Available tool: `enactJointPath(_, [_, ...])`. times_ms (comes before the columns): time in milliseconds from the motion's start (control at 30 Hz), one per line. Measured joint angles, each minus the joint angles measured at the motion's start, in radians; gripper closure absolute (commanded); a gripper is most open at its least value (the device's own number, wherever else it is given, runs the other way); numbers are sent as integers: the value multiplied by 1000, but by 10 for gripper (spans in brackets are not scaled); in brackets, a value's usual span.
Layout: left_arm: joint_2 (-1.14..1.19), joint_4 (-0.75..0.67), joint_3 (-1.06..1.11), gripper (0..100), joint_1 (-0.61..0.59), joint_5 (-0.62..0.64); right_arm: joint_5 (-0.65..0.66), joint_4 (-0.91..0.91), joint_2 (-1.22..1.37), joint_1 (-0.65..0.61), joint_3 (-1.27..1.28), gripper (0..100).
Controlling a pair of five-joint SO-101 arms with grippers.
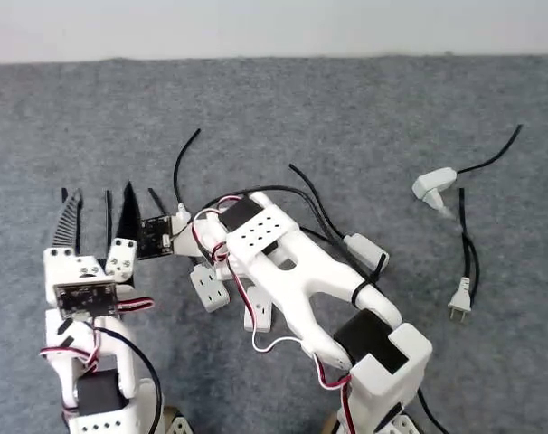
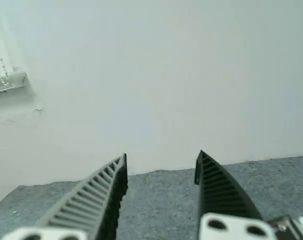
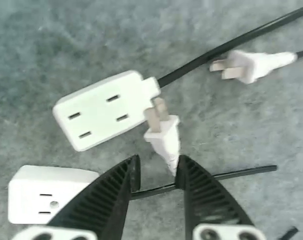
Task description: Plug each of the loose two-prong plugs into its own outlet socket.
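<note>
Right gripper (image 3: 157, 169) fingers are held spread over the carpet (image 3: 46, 40). White two-prong plug (image 3: 163, 136) is seen with its tail between the tips, prongs against the outlet strip (image 3: 101, 112) cord end. Second plug (image 3: 249, 65) is laid nearby. Left gripper (image 2: 162, 156) fingers are spread, pointed at the wall (image 2: 166, 75)

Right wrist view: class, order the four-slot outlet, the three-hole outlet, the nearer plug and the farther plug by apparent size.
1. four-slot outlet
2. three-hole outlet
3. nearer plug and farther plug: they look alike, so unranked.
</note>
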Motion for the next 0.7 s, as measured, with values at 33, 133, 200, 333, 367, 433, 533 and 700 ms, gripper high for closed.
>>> enactJointPath(33, [0, 0, -9, 776, -17, 0, 0, -2, 6, 0, -3, 818])
enactJointPath(133, [0, 0, -32, 776, -48, 5, 0, -6, 35, 0, -9, 839])
enactJointPath(200, [0, 0, -34, 776, -58, 12, 6, -6, 57, 0, -9, 847])
enactJointPath(333, [0, 0, -34, 776, -58, 15, 9, -6, 87, 0, -9, 846])
enactJointPath(367, [0, 0, -34, 776, -58, 15, 9, -6, 94, 0, -9, 847])
enactJointPath(433, [0, 0, -34, 776, -58, 15, 12, -6, 103, 0, -9, 847])
enactJointPath(533, [0, 0, -34, 776, -58, 15, 15, -8, 112, 0, -11, 847])
enactJointPath(700, [0, 0, -34, 776, -58, 15, 15, -49, 146, 0, -11, 848])
